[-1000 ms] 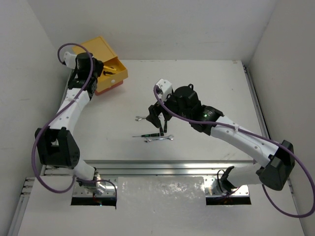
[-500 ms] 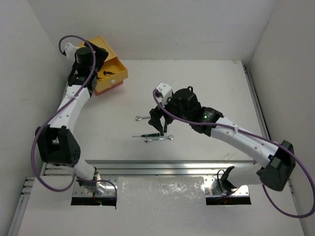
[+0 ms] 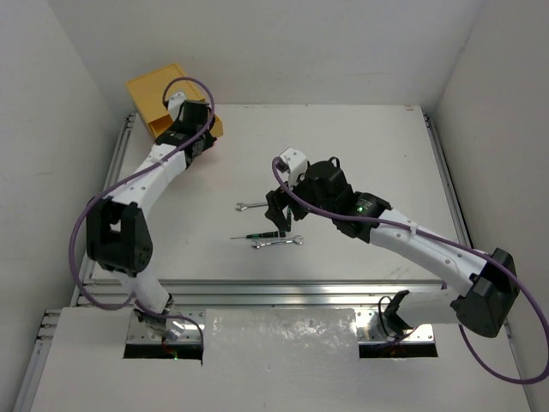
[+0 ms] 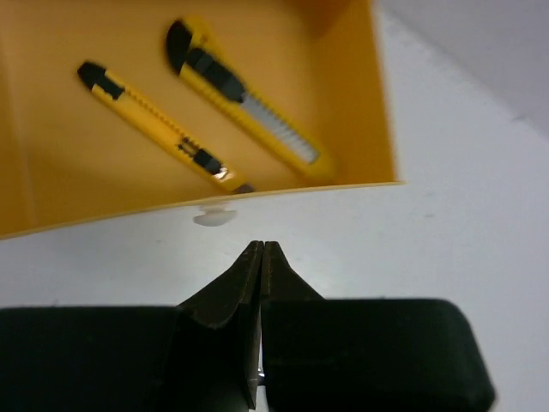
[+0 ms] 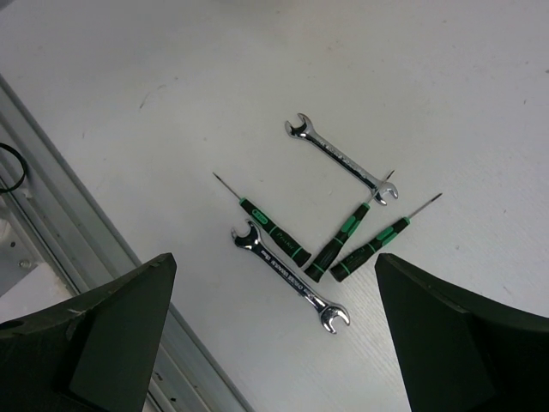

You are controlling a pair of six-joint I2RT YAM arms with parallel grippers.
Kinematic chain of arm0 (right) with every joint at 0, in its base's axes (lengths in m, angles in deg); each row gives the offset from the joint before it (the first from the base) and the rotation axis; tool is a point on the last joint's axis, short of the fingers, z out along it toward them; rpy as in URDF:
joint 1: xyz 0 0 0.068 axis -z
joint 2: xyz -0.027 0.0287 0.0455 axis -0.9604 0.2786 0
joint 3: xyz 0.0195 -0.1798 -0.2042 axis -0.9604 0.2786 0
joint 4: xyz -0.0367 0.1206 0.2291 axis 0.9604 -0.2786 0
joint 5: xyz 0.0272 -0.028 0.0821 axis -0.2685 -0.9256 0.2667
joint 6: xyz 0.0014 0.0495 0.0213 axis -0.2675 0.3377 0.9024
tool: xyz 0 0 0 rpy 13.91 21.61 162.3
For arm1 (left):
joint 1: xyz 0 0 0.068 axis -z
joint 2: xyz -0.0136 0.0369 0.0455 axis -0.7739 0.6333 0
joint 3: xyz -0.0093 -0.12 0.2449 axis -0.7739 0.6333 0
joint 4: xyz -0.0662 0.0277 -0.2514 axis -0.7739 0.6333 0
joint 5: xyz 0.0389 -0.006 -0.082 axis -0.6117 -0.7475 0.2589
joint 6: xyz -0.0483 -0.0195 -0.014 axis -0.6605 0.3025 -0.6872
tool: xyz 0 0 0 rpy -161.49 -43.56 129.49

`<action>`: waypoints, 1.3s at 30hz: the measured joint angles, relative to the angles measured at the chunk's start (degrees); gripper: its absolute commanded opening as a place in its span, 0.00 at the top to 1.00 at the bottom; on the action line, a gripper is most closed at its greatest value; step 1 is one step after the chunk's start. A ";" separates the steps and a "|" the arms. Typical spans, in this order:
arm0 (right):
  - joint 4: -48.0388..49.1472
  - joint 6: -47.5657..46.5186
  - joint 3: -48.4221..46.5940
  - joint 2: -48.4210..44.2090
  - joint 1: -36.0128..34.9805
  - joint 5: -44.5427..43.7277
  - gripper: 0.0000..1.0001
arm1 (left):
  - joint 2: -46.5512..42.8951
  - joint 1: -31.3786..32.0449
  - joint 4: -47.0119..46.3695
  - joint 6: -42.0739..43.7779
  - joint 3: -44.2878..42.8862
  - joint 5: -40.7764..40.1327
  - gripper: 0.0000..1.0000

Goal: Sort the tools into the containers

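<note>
The yellow top drawer (image 4: 360,103) stands open with two yellow utility knives (image 4: 244,99) inside; its white knob (image 4: 214,216) is just ahead of my left gripper (image 4: 262,246), which is shut and empty. In the top view the left gripper (image 3: 204,140) covers most of the drawers (image 3: 154,93); the green and orange-red ones are hidden. My right gripper (image 5: 274,257) is open and hovers above two silver wrenches (image 5: 339,159) (image 5: 287,279) and three green-black screwdrivers (image 5: 274,233). These tools lie mid-table (image 3: 279,243) under the right gripper (image 3: 276,219).
White walls close in the table on the left, back and right. An aluminium rail (image 3: 274,292) runs along the near edge. The left arm's purple cable (image 3: 86,232) loops beside its base.
My left arm has swung from the left side of the drawers to their front, its wrist now over the open yellow drawer. The right gripper has shifted slightly over the tools.
</note>
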 measured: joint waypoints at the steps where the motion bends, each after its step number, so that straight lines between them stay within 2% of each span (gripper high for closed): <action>1: 0.02 0.31 0.00 0.00 0.02 -0.07 0.01 | 2.12 0.02 1.31 0.33 -0.48 -0.68 1.00; 5: 0.11 0.92 0.02 0.00 0.20 -0.02 0.01 | 8.22 0.02 4.22 1.75 -2.89 -3.52 1.00; 16: 0.20 0.76 0.22 0.33 0.22 0.59 0.01 | 11.89 -0.33 0.94 6.19 -10.40 -11.39 1.00; 28: 0.61 0.07 0.22 3.93 0.31 1.68 0.01 | 22.18 -3.69 -1.51 10.95 -16.37 -12.33 1.00; 39: 0.61 -0.83 0.22 5.07 0.57 2.08 0.01 | 24.79 -3.78 -3.61 16.13 -22.16 -14.43 1.00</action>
